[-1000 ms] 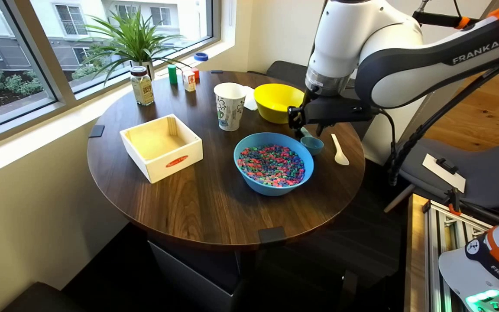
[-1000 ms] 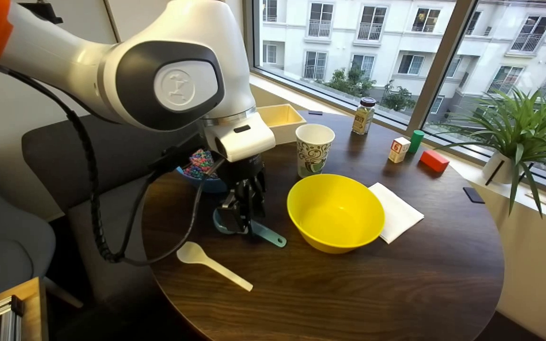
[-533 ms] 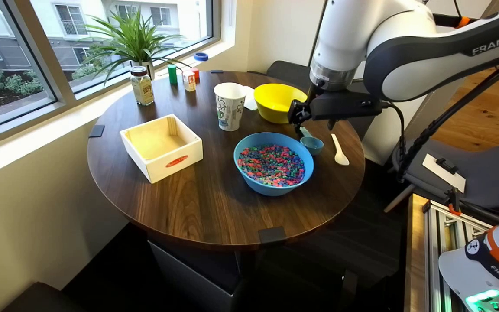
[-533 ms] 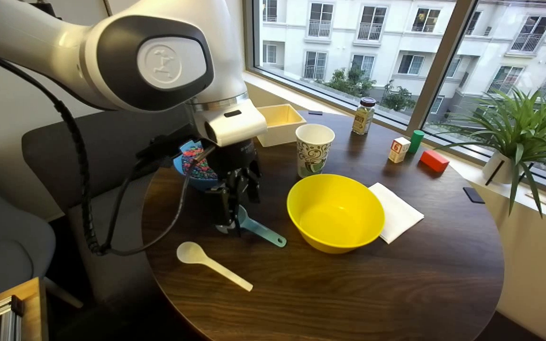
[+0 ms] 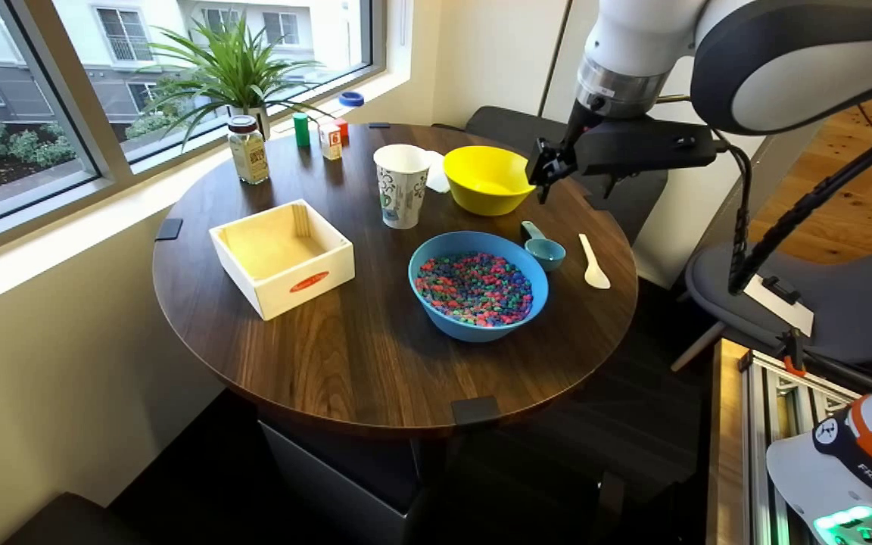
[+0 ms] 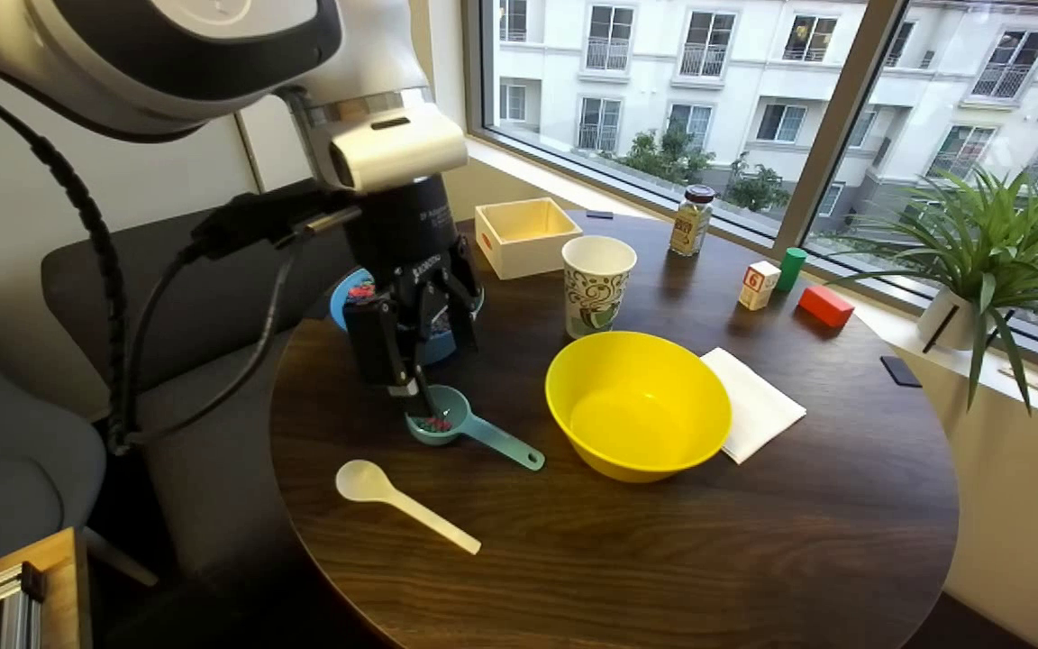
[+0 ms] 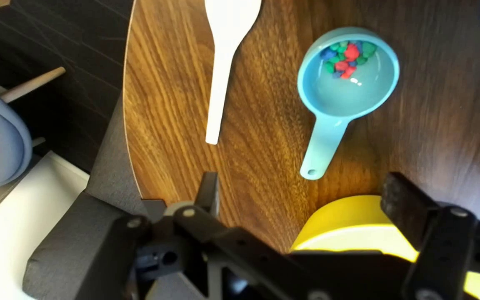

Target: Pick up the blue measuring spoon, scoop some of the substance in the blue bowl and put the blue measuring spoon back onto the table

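"What is borne by the table (image 5: 322, 359)?"

"A yellow bowl (image 6: 633, 458) and, near but apart, a blue bowl (image 5: 475, 334); the latter is partly filled with the substance (image 5: 474, 289)."

"And the gripper (image 7: 302, 189)?"

"It is held above the table, and its fingers (image 7: 408, 206) are spread wide apart."

"And what else is laid out?"

"A pale spoon (image 7: 222, 71) is laid on the table; between it and the blue bowl, the blue measuring spoon (image 7: 340, 98) is rested, cup upward, its handle turned toward the yellow bowl."

"What is held in its cup?"

"A few granules (image 7: 349, 59) are gathered there, red, green and blue, opposite the handle."
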